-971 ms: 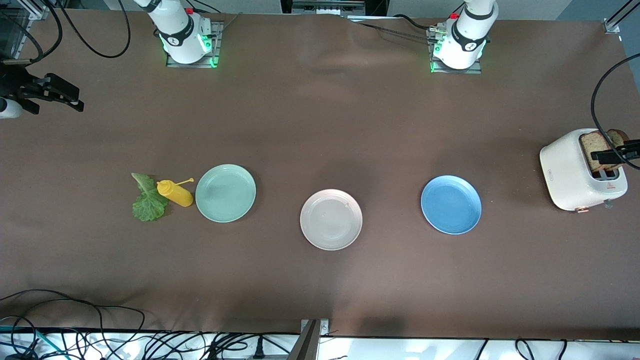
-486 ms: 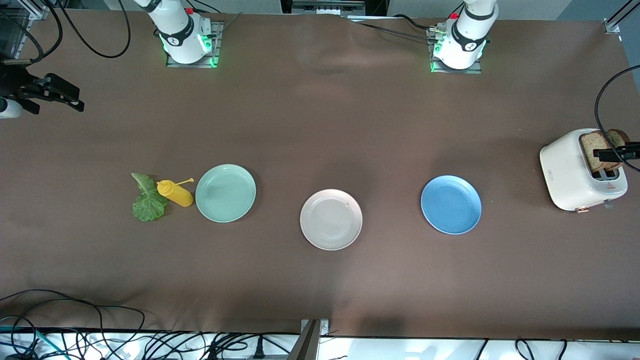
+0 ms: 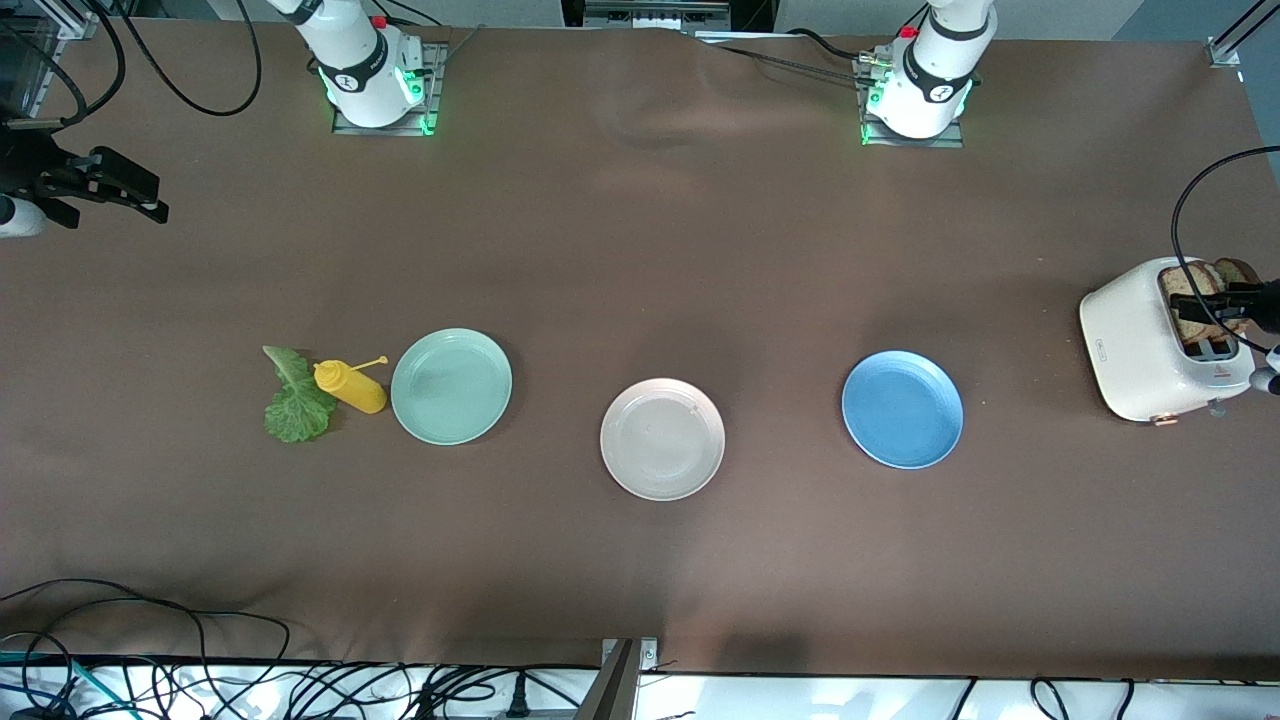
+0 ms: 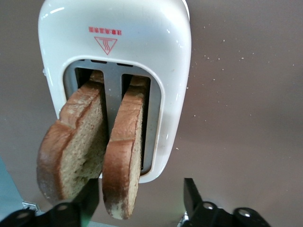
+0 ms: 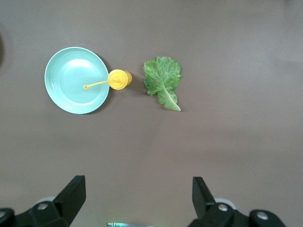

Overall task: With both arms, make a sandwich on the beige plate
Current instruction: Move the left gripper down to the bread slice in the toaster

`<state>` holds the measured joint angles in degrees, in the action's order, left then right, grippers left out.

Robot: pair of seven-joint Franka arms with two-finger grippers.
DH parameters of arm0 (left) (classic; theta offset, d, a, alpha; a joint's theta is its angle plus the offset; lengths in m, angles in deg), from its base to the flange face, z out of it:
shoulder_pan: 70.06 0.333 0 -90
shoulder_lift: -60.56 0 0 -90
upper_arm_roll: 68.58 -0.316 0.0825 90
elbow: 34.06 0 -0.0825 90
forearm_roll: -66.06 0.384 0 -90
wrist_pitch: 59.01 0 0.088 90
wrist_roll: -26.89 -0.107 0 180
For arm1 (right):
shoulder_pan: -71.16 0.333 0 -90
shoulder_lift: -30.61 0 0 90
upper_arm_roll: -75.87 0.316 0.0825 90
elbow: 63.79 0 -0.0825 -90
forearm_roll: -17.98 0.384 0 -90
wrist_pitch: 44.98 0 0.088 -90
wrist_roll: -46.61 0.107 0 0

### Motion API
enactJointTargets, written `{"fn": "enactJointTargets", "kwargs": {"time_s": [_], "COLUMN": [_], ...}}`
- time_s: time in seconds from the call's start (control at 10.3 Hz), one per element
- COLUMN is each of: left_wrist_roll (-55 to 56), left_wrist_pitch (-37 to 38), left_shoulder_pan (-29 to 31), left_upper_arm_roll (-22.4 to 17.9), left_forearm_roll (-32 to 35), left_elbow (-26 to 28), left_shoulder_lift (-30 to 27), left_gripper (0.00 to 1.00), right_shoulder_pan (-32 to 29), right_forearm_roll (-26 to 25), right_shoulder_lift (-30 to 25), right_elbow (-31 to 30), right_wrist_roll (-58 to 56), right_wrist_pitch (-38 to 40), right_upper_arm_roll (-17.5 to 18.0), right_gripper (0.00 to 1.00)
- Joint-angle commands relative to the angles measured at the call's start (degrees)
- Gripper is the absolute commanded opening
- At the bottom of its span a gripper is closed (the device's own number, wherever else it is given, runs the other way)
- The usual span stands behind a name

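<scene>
This was a robotics lab rather than a kitchen. Two arm bases [image 3: 375, 75] [image 3: 915, 90] were bolted along the top of the frame on a brown-covered counter [image 3: 640, 560], loose black cables [image 3: 150, 640] tangled at the lower left, and aluminium framing [image 3: 625, 680] stood at the bottom edge.

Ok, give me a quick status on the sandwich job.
Left gripper at the toaster, jaws astride one bread slice, not clamped. Right gripper open, waiting. Beige plate bare. Nothing in the way.

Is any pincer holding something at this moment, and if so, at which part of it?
Nothing is held yet. The left pincer stands open astride the top edge of one bread slice in the toaster. The right pincer is open and empty.
</scene>
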<state>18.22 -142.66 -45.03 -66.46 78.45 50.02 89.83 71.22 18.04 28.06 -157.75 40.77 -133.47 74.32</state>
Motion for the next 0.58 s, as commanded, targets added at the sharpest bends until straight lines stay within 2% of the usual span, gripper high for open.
{"fn": "enactJointTargets", "kwargs": {"time_s": [0.0, 0.1, 0.29, 0.49], "left_wrist_roll": [-3.3, -3.4, -3.4, -3.5], "left_wrist_pitch": [0.9, 1.0, 1.1, 1.6], "left_shoulder_pan": [1.0, 1.1, 1.0, 0.9], "left_upper_arm_roll": [0.5, 0.5, 0.5, 0.6], "left_forearm_roll": [1.9, 3.1, 4.1, 4.2], "left_elbow": [0.1, 0.1, 0.0, -1.0], "left_shoulder_lift": [-0.4, -0.4, -0.4, -1.0], "left_gripper": [0.39, 0.28, 0.01, 0.00], "right_shoulder_pan": [-0.1, -0.1, -0.1, -0.1], "right_forearm_roll": [-0.4, -0.4, -0.5, -0.5], "right_shoulder_lift": [0.4, 0.4, 0.4, 0.4], "right_elbow": [1.2, 1.2, 1.2, 1.2], "right_wrist_roll": [0.5, 0.5, 0.5, 0.5], "right_wrist_pitch": [1.1, 1.1, 1.1, 1.1], "right_upper_arm_roll": [0.2, 0.2, 0.2, 0.2], "right_gripper": [1.00, 1.00, 1.00, 1.00]}}
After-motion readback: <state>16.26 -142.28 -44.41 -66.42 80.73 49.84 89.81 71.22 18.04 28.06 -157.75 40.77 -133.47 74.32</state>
